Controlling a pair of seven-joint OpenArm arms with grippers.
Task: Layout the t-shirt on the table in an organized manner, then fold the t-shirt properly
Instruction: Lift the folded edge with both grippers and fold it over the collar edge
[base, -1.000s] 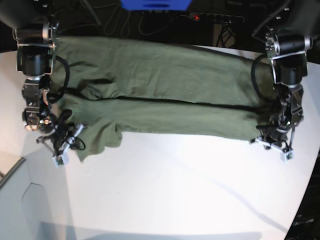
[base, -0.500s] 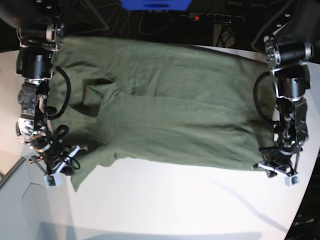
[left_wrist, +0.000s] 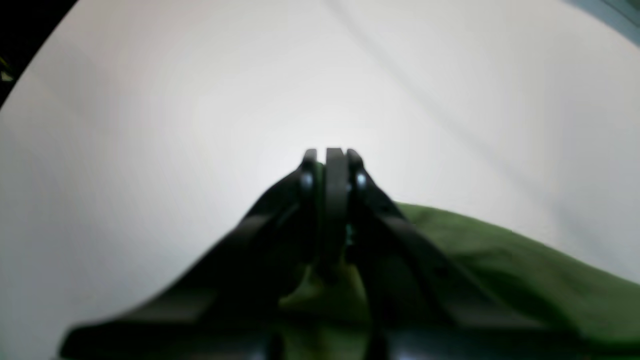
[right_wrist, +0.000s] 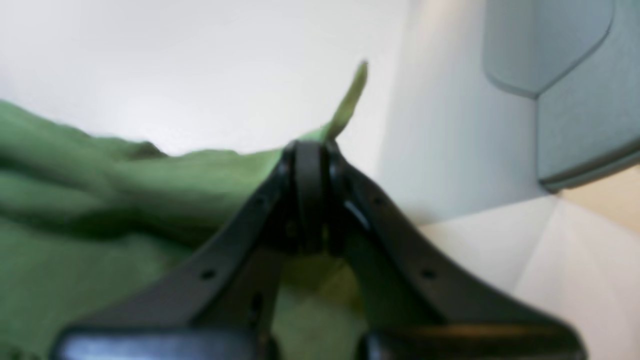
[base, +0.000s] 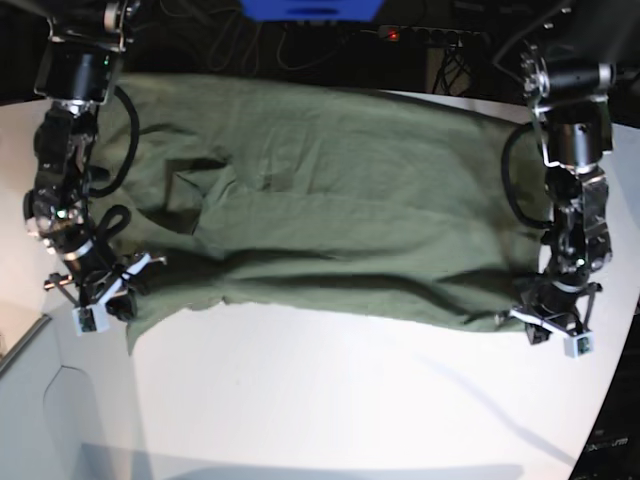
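Olive-green cotton t-shirt (base: 330, 220), one item, lies spread wide across the far half of the white table (base: 350, 400), its far edge running along the table's far edge and its near hem sagging in a shallow curve toward the middle; a crumpled patch of folds sits near the end on the right arm's side. Left tool (base: 553, 328): jaws pressed together on the near corner of the cloth close to the table's side edge, green fabric visible between and beneath the fingers (left_wrist: 334, 170) in the left wrist view. Right tool (base: 100, 295): jaws likewise clamped on the opposite near corner, a thin flap of cloth sticking up past the fingertips (right_wrist: 307, 165) in the right wrist view. Step in hand, as judged: lifting the near hem to fold it over toward the far edge. To do it well, both tools should pull evenly and at matched height, keeping the hem taut between them so the sag straightens, and stay high enough that the cloth lifts rather than slides; the bunched patch probably needs smoothing afterward. Arm pose: both arms reach down from mounts at the far corners, forearms near vertical, wrists bent so the tools point outward and toward the near edge, about a hand's breadth above the tabletop.
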